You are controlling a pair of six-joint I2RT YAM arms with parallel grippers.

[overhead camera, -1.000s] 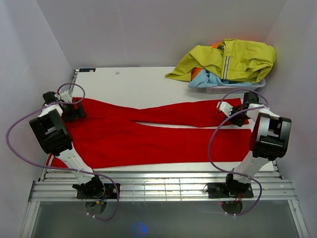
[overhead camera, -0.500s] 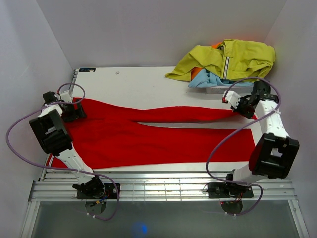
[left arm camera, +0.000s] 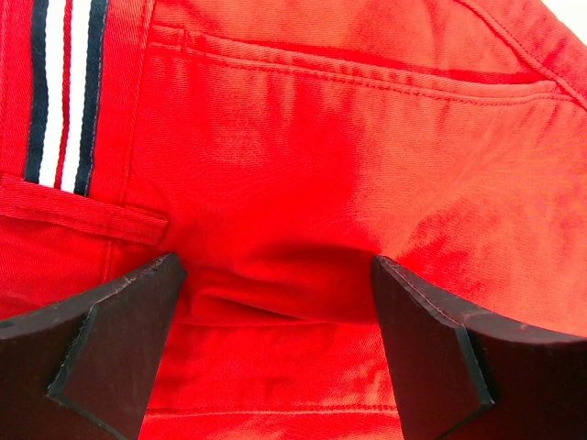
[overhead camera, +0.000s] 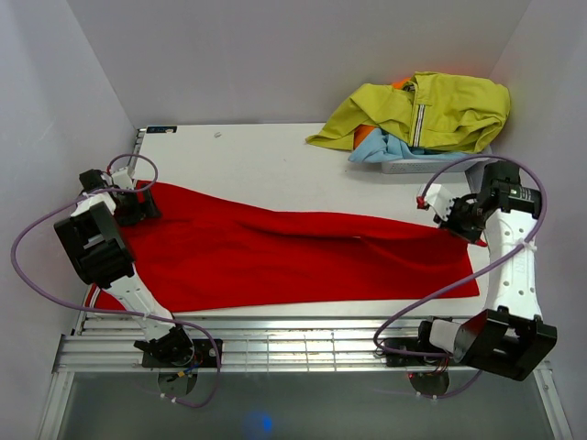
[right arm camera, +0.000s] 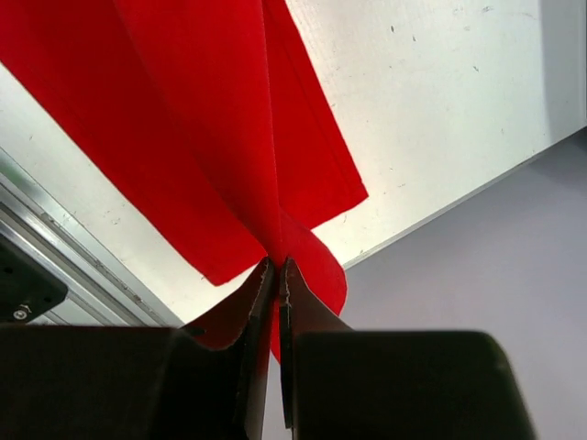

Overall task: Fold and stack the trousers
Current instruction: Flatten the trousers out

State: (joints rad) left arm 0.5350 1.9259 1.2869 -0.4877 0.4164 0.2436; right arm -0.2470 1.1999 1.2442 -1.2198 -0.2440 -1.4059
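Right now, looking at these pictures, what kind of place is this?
Probably a robot test cell in a lab: plain white walls box in a white table, the left arm and right arm are bolted to an aluminium rail, and red trousers lie spread for folding.

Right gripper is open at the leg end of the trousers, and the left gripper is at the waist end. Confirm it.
Not quite. The right gripper is shut, not open: the right wrist view shows its fingers pinched together on the red fabric of the trousers at the leg end. The left gripper is at the waist end, as stated.
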